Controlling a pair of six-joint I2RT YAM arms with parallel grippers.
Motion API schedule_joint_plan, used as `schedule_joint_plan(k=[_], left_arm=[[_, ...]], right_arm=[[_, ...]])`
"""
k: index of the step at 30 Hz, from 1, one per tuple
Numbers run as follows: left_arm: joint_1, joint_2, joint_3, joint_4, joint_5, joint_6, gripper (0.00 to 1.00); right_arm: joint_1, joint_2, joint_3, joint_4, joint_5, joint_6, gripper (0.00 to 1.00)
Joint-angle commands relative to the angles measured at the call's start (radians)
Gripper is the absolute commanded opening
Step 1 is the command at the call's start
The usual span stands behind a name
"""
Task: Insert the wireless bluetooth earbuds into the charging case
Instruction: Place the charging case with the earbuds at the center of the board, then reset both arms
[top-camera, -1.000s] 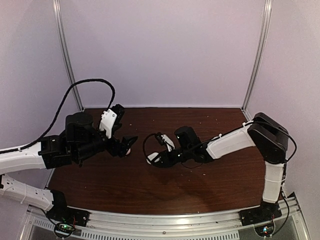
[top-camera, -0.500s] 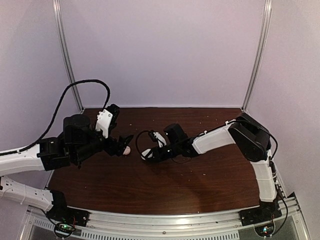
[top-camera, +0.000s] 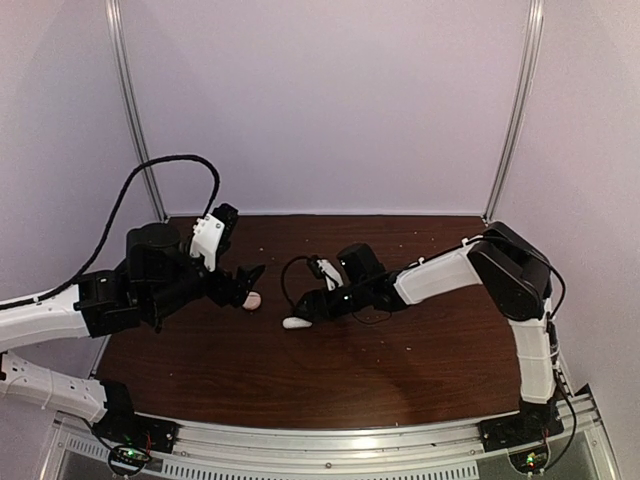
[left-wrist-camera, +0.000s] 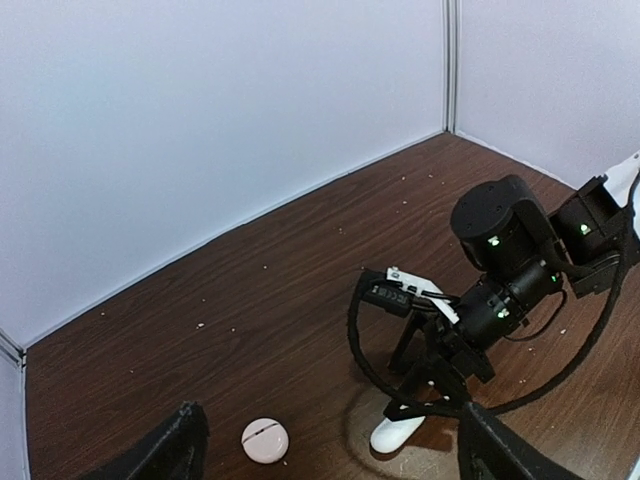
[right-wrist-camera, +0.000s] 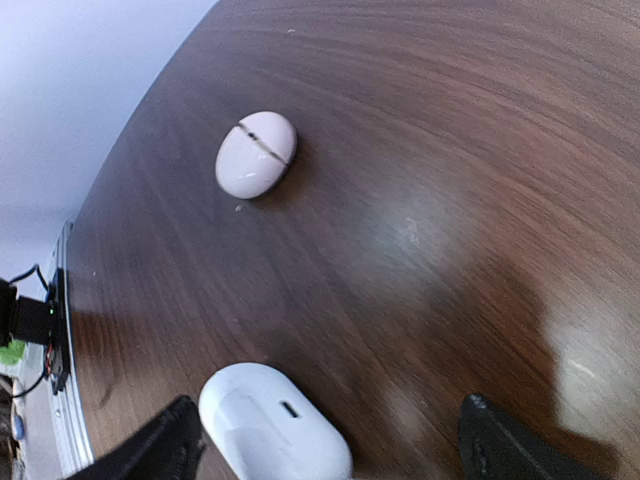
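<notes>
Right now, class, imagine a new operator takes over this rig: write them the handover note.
The left gripper is open, well away from the small round case.
The right gripper is open, low over the white oval case.
Both cases lie on the table and look closed.
No earbuds are visible in any view.
Done: nothing seen inserted.
Left: locate the earbuds, open the case, seat both.
</notes>
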Motion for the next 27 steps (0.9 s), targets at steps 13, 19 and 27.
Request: schedule_joint_plan(k=[13,19,27], left_arm=[[0.222,0.135,0.129,-0.015,0.28,-0.1,0.98],[0.345,0.227,0.151,-0.017,0.443,-0.179,0.98],[0.436,0.273,0.003,0.15,0.55,-0.323,0.98]], right_arm=[[-0.202,-0.466,-0.27,-0.079,0.1,-0.119,1.0],[-0.268,-0.67,-0.382,-0.109,0.211,-0.129,1.0],[-0.307,-0.999,-0.625,-0.056,0.457,-0.047,1.0]])
